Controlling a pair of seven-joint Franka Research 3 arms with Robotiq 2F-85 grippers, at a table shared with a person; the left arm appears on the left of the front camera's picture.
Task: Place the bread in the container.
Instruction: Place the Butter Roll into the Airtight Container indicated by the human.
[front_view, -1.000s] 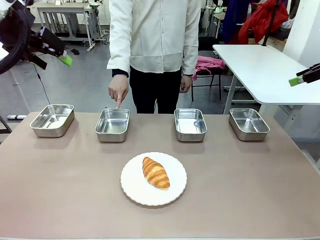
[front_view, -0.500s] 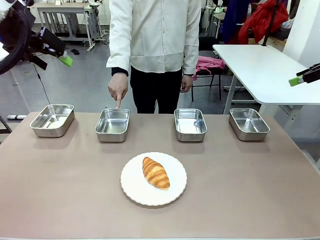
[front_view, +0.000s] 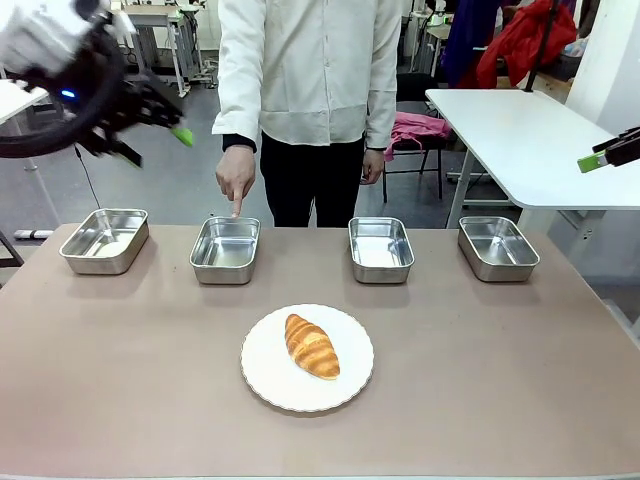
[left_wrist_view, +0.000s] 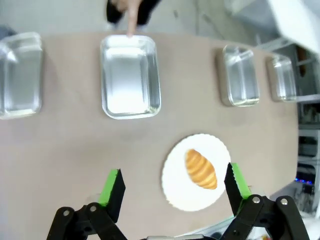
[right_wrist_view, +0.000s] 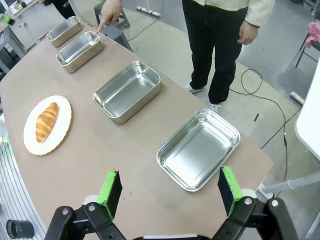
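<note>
Two spread wide, empty: left gripper (left_wrist_view: 172, 180), right gripper (right_wrist_view: 169, 185) | left should pinch croissant (front_view: 311, 346) across its middle | likely goal: pan (front_view: 225, 250) at person's finger (front_view: 237, 208)

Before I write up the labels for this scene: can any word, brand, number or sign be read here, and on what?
None: no text can be read in any view.
No print shows on the pans, the plate, the croissant, the left gripper or the right gripper.
</note>
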